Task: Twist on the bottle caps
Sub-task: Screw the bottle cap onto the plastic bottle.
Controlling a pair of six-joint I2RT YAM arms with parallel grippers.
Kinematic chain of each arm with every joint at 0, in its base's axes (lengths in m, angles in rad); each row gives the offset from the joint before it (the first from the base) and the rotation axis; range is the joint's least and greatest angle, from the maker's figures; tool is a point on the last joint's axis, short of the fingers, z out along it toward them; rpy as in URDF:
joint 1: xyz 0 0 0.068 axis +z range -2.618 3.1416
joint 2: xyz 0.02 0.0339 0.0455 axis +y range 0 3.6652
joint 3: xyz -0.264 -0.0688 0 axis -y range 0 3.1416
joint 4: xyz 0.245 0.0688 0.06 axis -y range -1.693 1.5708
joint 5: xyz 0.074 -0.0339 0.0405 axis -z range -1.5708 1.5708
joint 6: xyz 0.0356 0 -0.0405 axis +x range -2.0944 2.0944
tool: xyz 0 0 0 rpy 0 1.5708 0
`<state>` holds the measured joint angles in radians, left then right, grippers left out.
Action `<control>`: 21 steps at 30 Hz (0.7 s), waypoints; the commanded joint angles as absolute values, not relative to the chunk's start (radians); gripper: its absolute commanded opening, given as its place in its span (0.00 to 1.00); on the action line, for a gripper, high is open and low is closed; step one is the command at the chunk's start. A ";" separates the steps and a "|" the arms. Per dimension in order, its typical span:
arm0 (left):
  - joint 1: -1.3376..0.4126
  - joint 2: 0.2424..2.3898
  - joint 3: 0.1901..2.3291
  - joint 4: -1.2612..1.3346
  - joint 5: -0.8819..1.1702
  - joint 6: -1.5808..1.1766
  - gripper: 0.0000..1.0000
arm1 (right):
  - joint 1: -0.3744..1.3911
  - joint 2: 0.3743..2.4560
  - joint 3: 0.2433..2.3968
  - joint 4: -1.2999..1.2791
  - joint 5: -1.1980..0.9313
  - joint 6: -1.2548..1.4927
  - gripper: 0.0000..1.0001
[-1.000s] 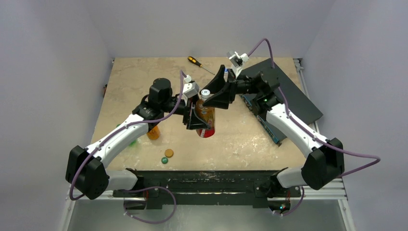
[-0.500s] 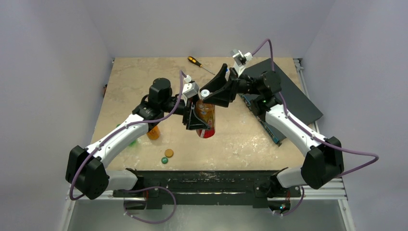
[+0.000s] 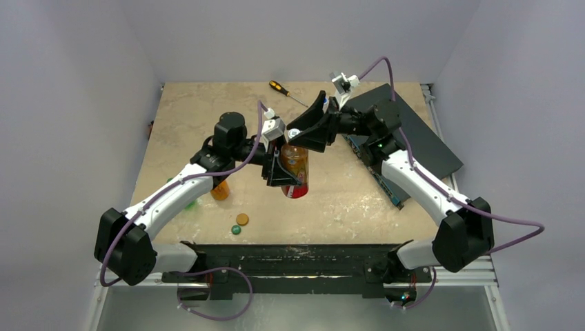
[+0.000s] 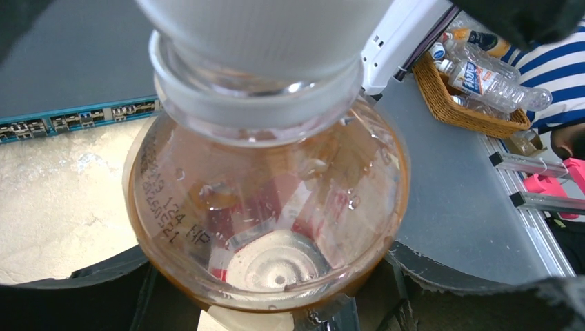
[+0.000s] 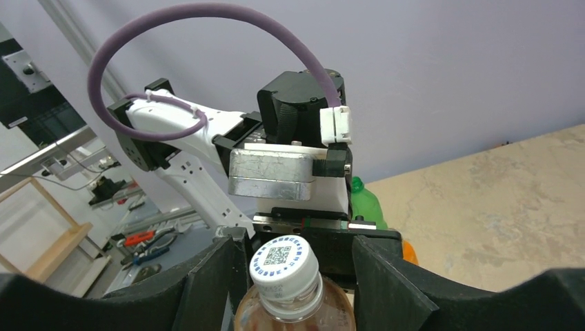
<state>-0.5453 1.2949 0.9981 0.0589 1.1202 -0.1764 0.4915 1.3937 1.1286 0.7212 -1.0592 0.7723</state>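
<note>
Amber bottle (image 3: 296, 172), mid-surface, pinched at its body by the jaws of the left gripper (image 3: 278, 169). White cap (image 5: 285, 265) sits on its neck; the right gripper (image 5: 295, 272) has rolled slightly about it, jaws spread with a gap showing, judged a re-grip between turns, tightness unproven. Near left, waiting: orange cap (image 3: 242, 219), dark green cap (image 3: 236, 229), small orange bottle (image 3: 220, 189) by the left arm; screwdriver (image 3: 279, 87) far, out of the way.
</note>
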 commanded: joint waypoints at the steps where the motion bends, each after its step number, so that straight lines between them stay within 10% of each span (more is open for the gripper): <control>1: -0.539 1.295 0.987 0.101 1.157 -0.184 0.00 | 0.489 1.349 1.160 0.660 -1.014 0.696 0.69; 21: -0.539 1.312 0.977 0.104 1.196 -0.205 0.00 | 0.490 1.335 1.210 0.537 -1.017 0.579 0.70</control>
